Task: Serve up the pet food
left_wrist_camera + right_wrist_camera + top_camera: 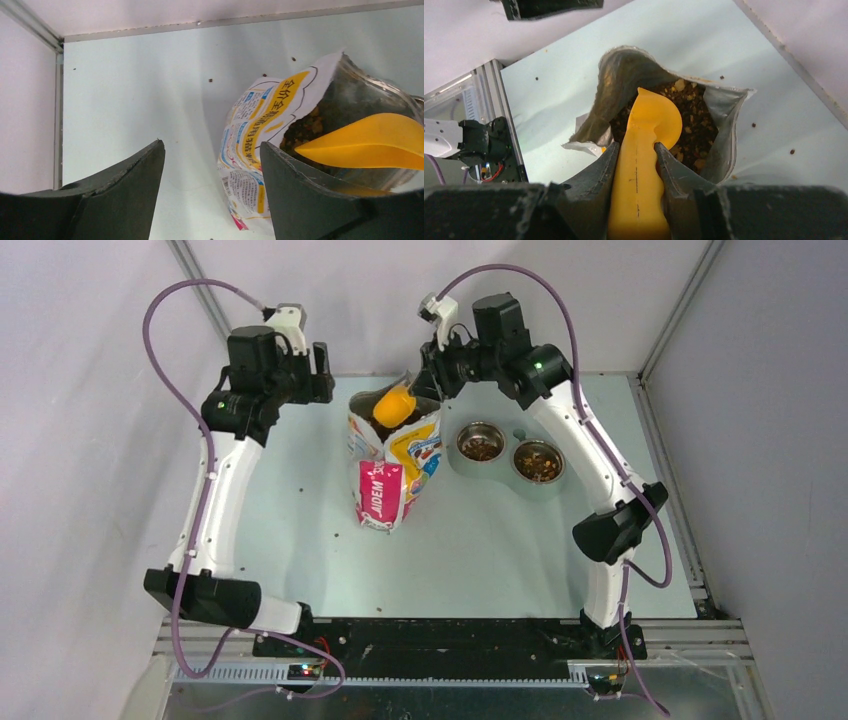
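Backdrop: white walls boxing in a pale table (480, 560), both arms reaching to the far end.
Food: the pet food (696, 120), dark-brown kibble, is heaped inside the open bag (385, 485) mid-table, with the mouth gaping up.
Direction: it lies straight ahead of and below the right gripper (636, 147), with pellets just past the fingertips.
Axis: the yellow scoop (651, 117) runs lengthwise out of the jaws and down into the bag mouth, bowl end still above the kibble. Whether it's loaded, I can't tell.
Right hold: jaws drawn in narrow on the scoop's handle, one finger pressed on each side. That's a firm clamp.
Left side: the left gripper (211, 145) has its jaws spread wide with nothing between them. It hangs just beside the bag and isn't touching it.
Nearer arm: the right, no contest. It's at the bag mouth, and the twin bowls (510, 478) sit just to the bag's right, on its side.
Bowls: both already show some kibble.
Next, my call: push the scoop down into the bag and dig into the kibble.
Risk: a stray pellet (792, 151) on the table hints at spills, and with nothing holding the bag it could tip.
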`<act>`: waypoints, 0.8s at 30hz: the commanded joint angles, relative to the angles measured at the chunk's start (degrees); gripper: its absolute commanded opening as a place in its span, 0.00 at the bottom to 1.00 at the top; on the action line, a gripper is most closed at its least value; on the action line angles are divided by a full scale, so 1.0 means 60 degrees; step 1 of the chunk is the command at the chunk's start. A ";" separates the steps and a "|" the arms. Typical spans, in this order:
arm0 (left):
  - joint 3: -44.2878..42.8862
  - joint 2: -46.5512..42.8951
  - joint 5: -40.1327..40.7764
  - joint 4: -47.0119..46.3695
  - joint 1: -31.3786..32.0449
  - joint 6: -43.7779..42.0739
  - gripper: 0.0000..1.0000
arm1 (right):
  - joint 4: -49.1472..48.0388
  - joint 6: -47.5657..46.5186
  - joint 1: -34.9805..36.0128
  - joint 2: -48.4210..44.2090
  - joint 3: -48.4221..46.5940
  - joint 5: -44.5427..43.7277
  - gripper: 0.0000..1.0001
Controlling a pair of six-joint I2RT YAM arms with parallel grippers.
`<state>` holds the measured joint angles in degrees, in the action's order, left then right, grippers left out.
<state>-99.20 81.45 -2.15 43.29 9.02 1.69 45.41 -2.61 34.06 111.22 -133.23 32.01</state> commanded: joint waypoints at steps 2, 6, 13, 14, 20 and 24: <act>0.0367 -0.0295 0.0308 -0.0433 -0.0176 0.0164 0.76 | 0.0324 -0.0607 -0.0005 -0.0381 0.0143 -0.0099 0.00; 0.0379 -0.0267 -0.0069 -0.0398 -0.0184 0.0203 0.76 | 0.0836 -0.1006 0.0120 -0.0105 0.0007 -0.0627 0.00; 0.0357 -0.0227 -0.0257 -0.0362 -0.0184 0.0206 0.75 | 0.0907 -0.0305 0.0400 0.1021 -0.0580 -0.3080 0.00; 0.0367 -0.0233 -0.0264 -0.0360 -0.0184 0.0196 0.75 | 0.0888 -0.0309 0.0504 0.1130 -0.0755 -0.3277 0.00; 0.0610 -0.0413 -0.0348 -0.0387 -0.0176 0.0201 0.75 | 0.0695 -0.0374 0.0726 0.1792 -0.0825 -0.4042 0.00; 0.0720 -0.0539 -0.0427 -0.0388 -0.0182 0.0208 0.75 | 0.0477 -0.0461 0.0820 0.2131 -0.0460 -0.4017 0.00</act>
<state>-95.53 80.58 -3.42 42.46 8.01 2.15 51.33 -4.91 38.65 123.37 -135.70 11.22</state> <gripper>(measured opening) 0.748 0.305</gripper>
